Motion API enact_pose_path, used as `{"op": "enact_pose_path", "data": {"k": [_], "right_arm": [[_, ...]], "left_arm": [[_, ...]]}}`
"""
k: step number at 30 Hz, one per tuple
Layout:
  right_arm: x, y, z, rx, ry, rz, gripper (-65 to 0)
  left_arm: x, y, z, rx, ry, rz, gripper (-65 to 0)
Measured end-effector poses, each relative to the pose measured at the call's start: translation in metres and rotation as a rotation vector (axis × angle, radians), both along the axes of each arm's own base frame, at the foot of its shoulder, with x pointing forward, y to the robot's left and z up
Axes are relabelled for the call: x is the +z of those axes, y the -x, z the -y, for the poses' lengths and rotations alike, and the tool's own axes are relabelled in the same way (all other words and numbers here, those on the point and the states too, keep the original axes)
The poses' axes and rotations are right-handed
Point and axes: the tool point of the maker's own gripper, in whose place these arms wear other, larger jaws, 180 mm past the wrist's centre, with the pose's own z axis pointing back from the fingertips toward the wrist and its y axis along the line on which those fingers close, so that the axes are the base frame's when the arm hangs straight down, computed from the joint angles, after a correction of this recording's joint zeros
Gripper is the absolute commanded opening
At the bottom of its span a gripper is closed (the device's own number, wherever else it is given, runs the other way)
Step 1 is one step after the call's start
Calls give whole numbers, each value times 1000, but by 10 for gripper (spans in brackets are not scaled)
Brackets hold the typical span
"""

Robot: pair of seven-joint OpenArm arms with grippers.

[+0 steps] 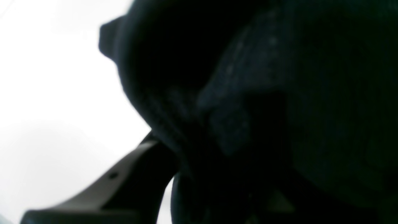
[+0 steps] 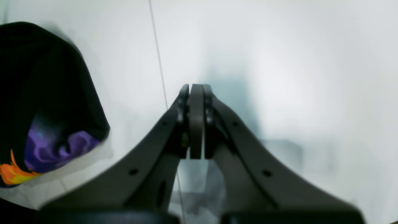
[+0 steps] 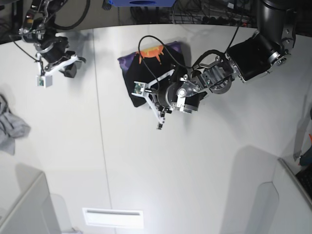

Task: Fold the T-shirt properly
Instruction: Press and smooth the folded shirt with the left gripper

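Note:
The black T-shirt (image 3: 158, 73) lies folded into a bundle at the far middle of the white table (image 3: 195, 161), its purple and orange print (image 3: 148, 54) facing up at the far edge. My left gripper (image 3: 157, 105) is at the bundle's near edge, shut on a fold of it. In the left wrist view the black cloth (image 1: 264, 102) fills the middle and right of the frame. It covers all but one finger (image 1: 124, 177). My right gripper (image 2: 196, 93) is shut and empty above bare table. It is far left of the shirt in the base view (image 3: 72, 68). The shirt's printed corner (image 2: 46, 124) shows at the right wrist view's left.
A small grey cloth (image 3: 9, 127) lies at the table's left edge. White bins stand at the near left (image 3: 19, 204) and near right (image 3: 292, 195). A white strip (image 3: 113, 218) lies near the front. A seam (image 3: 100, 146) runs down the table.

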Motion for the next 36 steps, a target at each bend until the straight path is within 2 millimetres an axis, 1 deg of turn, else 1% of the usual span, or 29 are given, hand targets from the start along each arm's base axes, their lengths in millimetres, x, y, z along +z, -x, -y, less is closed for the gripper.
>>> {"op": "enact_pose_path", "data": {"k": [2, 7, 9, 10, 11, 12, 16, 28, 29, 31, 33, 34, 36], "right_arm": [[0, 0, 2, -1, 6, 0, -650], [-2, 4, -1, -1, 0, -11, -650], [-11, 10, -7, -26, -31, -26, -650], [-18, 17, -11, -31, -50, -57, -650], [-23, 23, -14, -28, -60, -82, -650], [-25, 24, -14, -30, -64, -89, -650], [-21, 17, -7, -36, -45, -62, -650], [-22, 17, -10, -35, -54, -63, -650], [-22, 17, -10, -35, -54, -62, -650], [-22, 17, -10, -35, -55, -62, -650], [-22, 17, -10, -35, -55, -63, -650], [-22, 17, -11, -34, -55, -63, -650], [-22, 17, -11, -33, -56, -63, -650]], "left_arm": [[2, 0, 6, -7, 6, 8, -650], [11, 0, 34, -42, 52, 8, -650], [15, -4, 41, -44, 62, 14, -650], [15, -5, 45, -44, 65, 12, -650], [14, -7, 45, -40, 60, 11, -650], [12, -7, 44, -37, 57, 9, -650], [9, -7, 39, -30, 46, 4, -650], [9, -8, 38, -27, 44, 5, -650], [9, -8, 39, -27, 44, 6, -620], [10, -9, 39, -26, 45, 7, -449], [10, -10, 39, -24, 45, 11, -314], [11, -11, 39, -23, 45, 13, -250], [16, -17, 39, -23, 49, 24, -155]]}}
